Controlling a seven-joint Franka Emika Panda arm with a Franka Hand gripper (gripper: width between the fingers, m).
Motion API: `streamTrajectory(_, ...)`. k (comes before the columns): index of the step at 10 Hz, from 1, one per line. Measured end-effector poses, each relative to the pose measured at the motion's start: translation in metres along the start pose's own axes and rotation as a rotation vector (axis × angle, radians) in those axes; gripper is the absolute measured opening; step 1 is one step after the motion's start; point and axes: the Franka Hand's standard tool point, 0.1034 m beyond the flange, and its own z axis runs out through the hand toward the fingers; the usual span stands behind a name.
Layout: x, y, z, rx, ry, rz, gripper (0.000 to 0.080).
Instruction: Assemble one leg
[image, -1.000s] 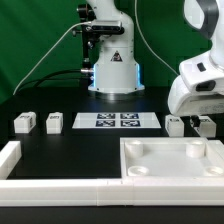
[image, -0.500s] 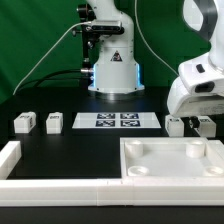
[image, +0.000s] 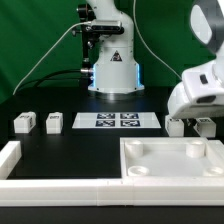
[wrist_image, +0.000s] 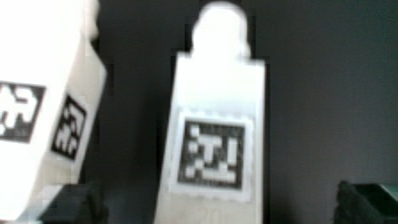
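Two legs stand at the exterior view's right, one (image: 176, 126) beside the other (image: 206, 126), small white blocks with tag marks. My gripper (image: 190, 123) hangs over them. In the wrist view one tagged leg (wrist_image: 221, 120) with a rounded peg end lies between my open gripper (wrist_image: 219, 206); the dark fingertips (wrist_image: 68, 205) stand well apart on either side of it and do not touch it. A second leg (wrist_image: 45, 110) lies beside it. Two more legs (image: 23, 123) (image: 53, 122) stand at the exterior view's left.
The large white tabletop tray (image: 170, 178) with corner sockets lies in front at the exterior view's right. The marker board (image: 118, 120) lies mid-table. A white raised border (image: 10, 158) runs along the front left. The arm's base (image: 112, 70) stands behind.
The arm's wrist has tilted over the two right-hand legs. No leg has moved.
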Motion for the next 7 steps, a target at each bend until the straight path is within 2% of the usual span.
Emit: streamTrajectory(7, -0.0023, 0.0016, 0.0104, -0.002, -0.017, -0.003, 0.0649)
